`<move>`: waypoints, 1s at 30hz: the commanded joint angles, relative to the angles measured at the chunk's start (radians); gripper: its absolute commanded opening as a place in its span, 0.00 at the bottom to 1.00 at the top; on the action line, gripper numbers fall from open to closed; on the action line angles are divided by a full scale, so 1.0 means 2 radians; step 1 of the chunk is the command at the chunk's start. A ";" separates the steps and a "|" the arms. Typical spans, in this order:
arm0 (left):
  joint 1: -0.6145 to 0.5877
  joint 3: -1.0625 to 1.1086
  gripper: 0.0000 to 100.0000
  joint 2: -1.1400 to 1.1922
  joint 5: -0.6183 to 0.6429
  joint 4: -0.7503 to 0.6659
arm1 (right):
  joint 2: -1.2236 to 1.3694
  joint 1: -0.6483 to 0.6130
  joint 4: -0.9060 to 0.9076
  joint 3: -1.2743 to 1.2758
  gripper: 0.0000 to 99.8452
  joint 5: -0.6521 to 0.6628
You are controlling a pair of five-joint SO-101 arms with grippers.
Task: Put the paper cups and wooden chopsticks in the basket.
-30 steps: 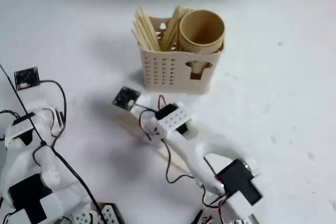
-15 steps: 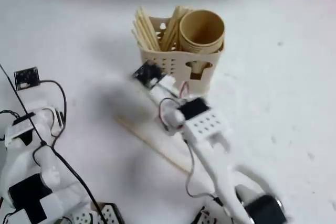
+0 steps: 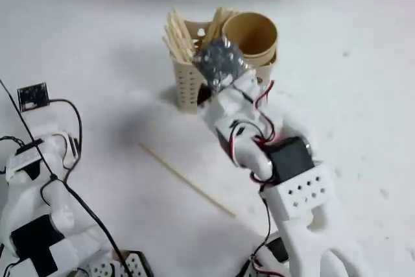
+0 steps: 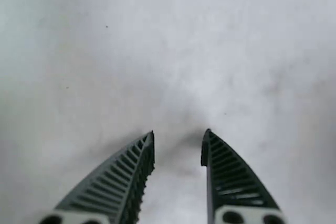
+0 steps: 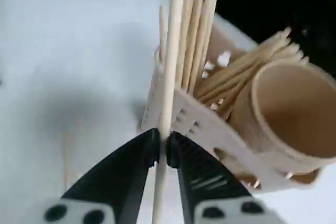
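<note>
Our right gripper [image 5: 163, 142] has its jaws nearly closed on a single wooden chopstick [image 5: 170, 77], pinched partway along its length so that it stands roughly in line with the bundle in front of it. We judge that this grip is meant to let the stick drop in alongside the others rather than lie across the rim.

In the high view the basket [image 3: 188, 85] sits toward 12 o'clock on the table [image 3: 97, 43]. The paper cups [image 3: 249, 34] are nested in its 3 o'clock half, and the standing chopsticks [image 3: 181, 34] lean in its 9 o'clock half. The arm reaches in from 5 o'clock and covers the basket's near wall. We cannot tell whether the held stick's lower end is already past the rim.

The edge to mind is the basket's near wall [image 5: 199, 129], just beside the jaws. The room inside is tight, because the cups and the bundle leave only a narrow slot between them.

One loose chopstick [image 3: 188, 183] lies flat at about 7 o'clock from the basket, well apart from it, with white table on every side.

Our left gripper [image 4: 178, 148] hangs at the 8 o'clock corner over bare table, its jaws moderately parted and holding nothing.
</note>
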 commanded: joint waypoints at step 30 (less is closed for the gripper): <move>-0.004 -0.001 0.16 -0.003 0.004 -0.005 | 0.290 0.038 -0.213 -0.369 0.02 -0.122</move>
